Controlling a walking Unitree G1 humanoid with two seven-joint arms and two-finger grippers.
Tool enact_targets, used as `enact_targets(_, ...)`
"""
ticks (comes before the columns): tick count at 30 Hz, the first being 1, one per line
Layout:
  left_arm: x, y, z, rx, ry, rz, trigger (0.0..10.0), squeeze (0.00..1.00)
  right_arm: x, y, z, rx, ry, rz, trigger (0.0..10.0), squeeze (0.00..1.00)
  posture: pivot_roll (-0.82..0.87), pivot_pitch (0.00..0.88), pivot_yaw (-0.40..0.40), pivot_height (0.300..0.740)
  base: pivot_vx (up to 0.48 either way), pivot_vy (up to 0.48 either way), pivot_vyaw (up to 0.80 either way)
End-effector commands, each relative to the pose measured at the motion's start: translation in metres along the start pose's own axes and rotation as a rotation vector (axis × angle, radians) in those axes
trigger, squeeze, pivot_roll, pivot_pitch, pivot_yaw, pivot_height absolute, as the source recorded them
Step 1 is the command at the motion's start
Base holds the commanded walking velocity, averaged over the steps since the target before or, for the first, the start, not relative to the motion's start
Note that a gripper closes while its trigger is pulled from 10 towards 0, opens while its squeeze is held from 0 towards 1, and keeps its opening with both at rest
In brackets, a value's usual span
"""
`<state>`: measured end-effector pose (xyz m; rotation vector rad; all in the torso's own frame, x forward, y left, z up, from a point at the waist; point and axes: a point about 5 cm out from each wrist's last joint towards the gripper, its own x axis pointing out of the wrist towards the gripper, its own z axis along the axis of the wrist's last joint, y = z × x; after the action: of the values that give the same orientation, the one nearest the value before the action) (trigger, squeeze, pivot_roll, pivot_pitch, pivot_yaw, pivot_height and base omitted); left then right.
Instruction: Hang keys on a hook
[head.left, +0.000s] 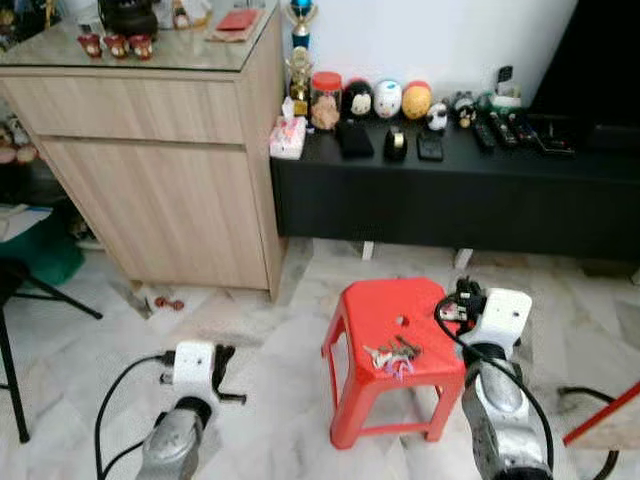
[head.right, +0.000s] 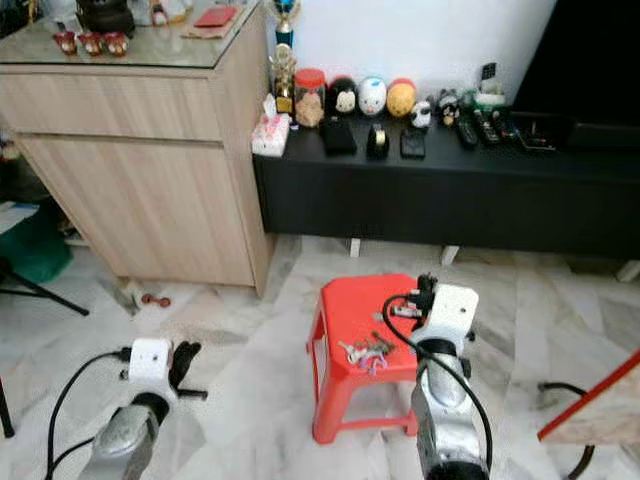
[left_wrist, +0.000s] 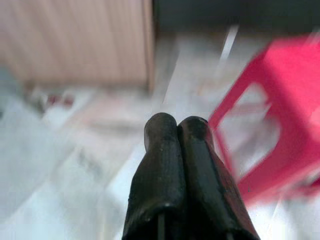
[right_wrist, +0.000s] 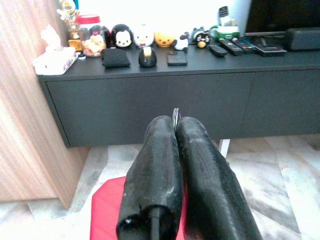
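Note:
A bunch of keys (head.left: 393, 357) with a purple tag lies on the top of a small red plastic stool (head.left: 378, 312), towards its front. My right gripper (head.left: 464, 294) hovers just right of the stool, well above its top and a little beyond the keys, apart from them. In the right wrist view its fingers (right_wrist: 192, 150) are pressed shut, and a thin silver sliver shows at their tips; what it is cannot be made out. My left gripper (head.left: 226, 372) hangs low over the floor left of the stool, fingers (left_wrist: 162, 150) shut with nothing held.
A wooden cabinet (head.left: 160, 160) stands at the back left. A low black console (head.left: 450, 190) along the wall carries figurines, a tissue box (head.left: 288, 138) and remotes. A black chair leg (head.left: 12, 380) is at the far left, a red bar (head.left: 600, 415) at the lower right.

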<state>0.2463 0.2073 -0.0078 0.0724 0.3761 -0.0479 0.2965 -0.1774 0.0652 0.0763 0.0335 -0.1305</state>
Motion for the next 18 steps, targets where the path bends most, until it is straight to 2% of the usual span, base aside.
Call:
enact_targets(1, -0.008, 0.004, -0.019, -0.002, 0.08, 0.015, 10.0, 0.0, -0.001, -0.001, -0.003, 0.001, 0.011, -0.007, 10.0, 0.0, 0.16, 0.0, -0.045, 0.74, 0.0, 0.0, 0.0)
enact_targets(4, -0.023, 0.02, -0.047, -0.029, 0.188, 0.091, 10.0, 0.0, -0.001, -0.002, -0.004, 0.003, 0.015, -0.012, 10.0, 0.0, 0.16, 0.0, -0.043, 0.74, 0.0, 0.0, 0.0)
enact_targets(6, -0.03, 0.024, -0.058, -0.04, 0.237, 0.114, 10.0, 0.0, -0.001, -0.002, -0.006, 0.002, 0.024, -0.009, 10.0, 0.0, 0.16, 0.0, -0.046, 0.74, 0.0, 0.0, 0.0)
enact_targets(11, -0.038, 0.024, -0.071, -0.05, 0.289, 0.123, 10.0, 0.0, -0.003, -0.002, -0.014, 0.01, 0.053, -0.011, 10.0, 0.0, 0.17, 0.0, -0.045, 0.74, 0.0, 0.0, 0.0)
enact_targets(13, -0.041, 0.021, -0.077, -0.062, 0.31, 0.128, 10.0, 0.0, -0.008, -0.004, -0.031, 0.046, 0.144, -0.031, 10.0, 0.0, 0.16, 0.0, -0.046, 0.74, 0.0, 0.0, 0.0)
enact_targets(15, -0.041, 0.019, -0.078, -0.064, 0.317, 0.129, 10.0, 0.0, -0.011, -0.008, -0.039, 0.071, 0.182, -0.061, 10.0, 0.0, 0.17, 0.0, -0.047, 0.74, 0.0, 0.0, 0.0)
enact_targets(18, -0.042, 0.017, -0.08, -0.076, 0.322, 0.13, 10.0, 0.0, -0.021, -0.02, -0.059, 0.108, 0.289, -0.127, 10.0, 0.0, 0.16, 0.0, -0.047, 0.74, 0.0, 0.0, 0.0)
